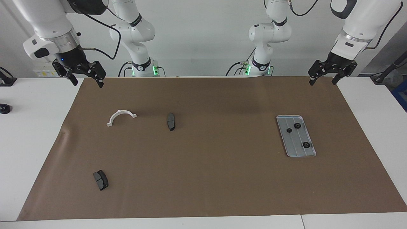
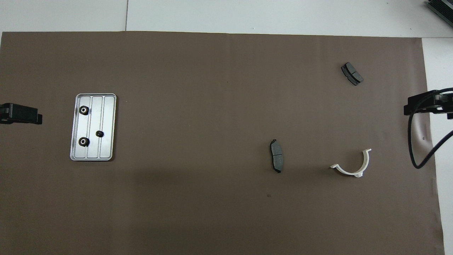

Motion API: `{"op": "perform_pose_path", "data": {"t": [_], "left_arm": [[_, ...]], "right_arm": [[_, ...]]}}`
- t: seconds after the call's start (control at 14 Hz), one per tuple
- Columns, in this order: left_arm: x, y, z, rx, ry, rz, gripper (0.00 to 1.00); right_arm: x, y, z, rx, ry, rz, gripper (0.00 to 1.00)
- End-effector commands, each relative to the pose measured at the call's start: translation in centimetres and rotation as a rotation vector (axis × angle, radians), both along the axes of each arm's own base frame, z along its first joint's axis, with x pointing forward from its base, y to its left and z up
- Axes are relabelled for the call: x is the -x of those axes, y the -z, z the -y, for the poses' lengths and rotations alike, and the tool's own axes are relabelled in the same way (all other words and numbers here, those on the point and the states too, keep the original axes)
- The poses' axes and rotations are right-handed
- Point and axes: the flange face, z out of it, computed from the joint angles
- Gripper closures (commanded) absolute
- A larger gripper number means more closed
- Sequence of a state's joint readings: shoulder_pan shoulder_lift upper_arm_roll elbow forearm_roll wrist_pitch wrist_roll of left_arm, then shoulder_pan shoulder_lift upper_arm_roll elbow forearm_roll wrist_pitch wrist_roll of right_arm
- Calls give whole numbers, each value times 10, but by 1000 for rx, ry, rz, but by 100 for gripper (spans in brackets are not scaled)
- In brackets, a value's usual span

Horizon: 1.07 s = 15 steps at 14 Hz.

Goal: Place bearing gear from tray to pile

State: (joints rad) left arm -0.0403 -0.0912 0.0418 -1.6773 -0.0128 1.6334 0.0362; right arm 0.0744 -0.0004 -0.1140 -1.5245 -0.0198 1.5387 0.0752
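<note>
The silver-grey tray lies on the brown mat toward the left arm's end of the table. In it sit two black bearing gears with pale centres and a smaller black gear. The pile is scattered toward the right arm's end: a white half-ring bracket and two dark brake pads. My left gripper hangs open and empty over the mat's corner by its base. Over the other corner, my right gripper is open and empty too.
The brown mat covers most of the white table. A small black object rests on the white surface at the right arm's end. A black cable loops down from the right gripper.
</note>
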Motion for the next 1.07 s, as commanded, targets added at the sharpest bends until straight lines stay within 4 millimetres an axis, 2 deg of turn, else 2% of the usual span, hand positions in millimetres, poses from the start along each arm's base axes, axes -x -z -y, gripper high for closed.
{"op": "perform_pose_path", "data": {"t": [0.0,0.29,0.5,0.71,1.0], "left_arm": [[10,0,-3,10,4,-9,0],[12,4,-1,10,6,-7,0],[18,20,2,11,13,17,0],[19,49,0,10,3,40,0],[4,93,-4,1,-2,34,0]], "right_arm": [[1,-5,-1,-15,0,1,0],[3,-8,-2,-15,-8,1,0],[3,-8,-8,-16,-17,0,0],[10,4,-5,-19,-19,-20,0],[11,4,-6,-16,-22,-13,0]]}}
